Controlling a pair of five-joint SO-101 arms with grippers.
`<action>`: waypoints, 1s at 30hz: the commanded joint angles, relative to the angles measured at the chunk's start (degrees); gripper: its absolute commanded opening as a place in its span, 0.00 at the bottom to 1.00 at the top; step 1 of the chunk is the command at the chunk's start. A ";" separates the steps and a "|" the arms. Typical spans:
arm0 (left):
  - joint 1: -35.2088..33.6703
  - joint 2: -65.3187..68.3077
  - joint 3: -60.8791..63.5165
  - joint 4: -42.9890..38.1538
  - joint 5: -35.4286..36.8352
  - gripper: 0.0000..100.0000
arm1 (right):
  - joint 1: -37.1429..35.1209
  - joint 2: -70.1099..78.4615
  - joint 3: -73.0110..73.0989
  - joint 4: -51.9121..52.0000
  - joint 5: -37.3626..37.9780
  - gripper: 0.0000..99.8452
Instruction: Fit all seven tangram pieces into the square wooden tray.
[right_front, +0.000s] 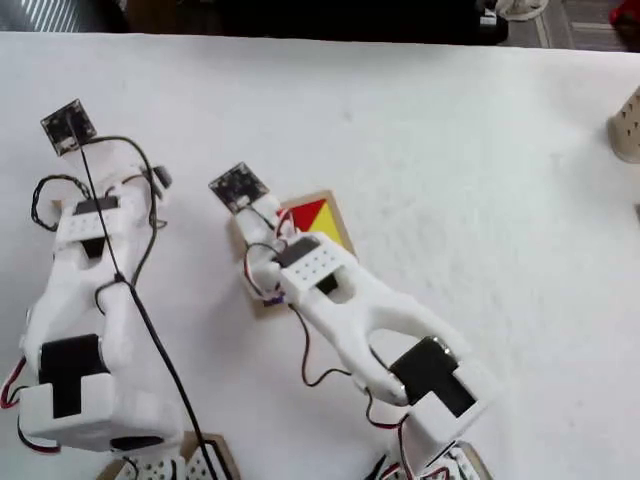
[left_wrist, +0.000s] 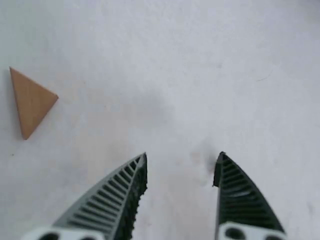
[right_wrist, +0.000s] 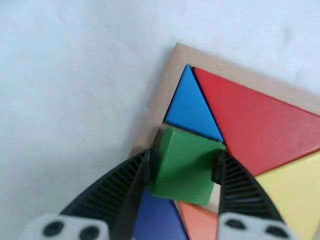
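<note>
At the centre of the white worktop (right_front: 450, 150), the square wooden tray (right_front: 333, 200) is located beneath the right arm (right_front: 350, 300), which covers most of it. A red triangle (right_front: 307, 213) and a yellow piece (right_front: 330, 228) are visible in the far right part of the tray, just beyond the wrist of the arm.

The right claw (right_wrist: 183, 159) is closed partway onto a green square (right_wrist: 185, 170). The square is clamped by two opposite sides between the ribbed fingers (right_wrist: 120, 192). It is held over the tray interior, just beside the wooden rim. It appears slightly raised, since one of its side faces is exposed. Whether it is seated in the tray cannot be determined.

A light blue triangle (right_wrist: 192, 107) is fitted into a corner of the tray, with its base meeting the edge of the green square that faces away from the claw. The red triangle is set flush against one long side of the light blue triangle, and the yellow piece adjoins the red triangle. A dark blue piece (right_wrist: 157, 217) and an orange piece (right_wrist: 197, 222) lie in the tray between the fingers, partly covered by the green square.

At the left of the worktop, the left arm (right_front: 90, 290) is positioned well apart from the tray. The left claw (left_wrist: 182, 159) is spread wide, with nothing between its fingers, and is directed at bare worktop. A wood-coloured triangle (left_wrist: 31, 102) lies flat on the worktop outside the tray. It lies off to one side of the left claw and is not touched by it.
</note>
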 joint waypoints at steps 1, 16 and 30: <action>-0.48 -0.31 -3.16 0.35 -0.53 0.23 | 0.66 -0.31 -1.93 2.07 -0.09 0.19; -0.48 -0.31 -3.16 0.35 -0.53 0.23 | 6.37 -0.57 -2.02 7.60 -0.18 0.04; -0.48 -0.31 -3.16 0.35 -0.53 0.23 | 13.23 -8.48 -1.58 15.25 -0.18 0.02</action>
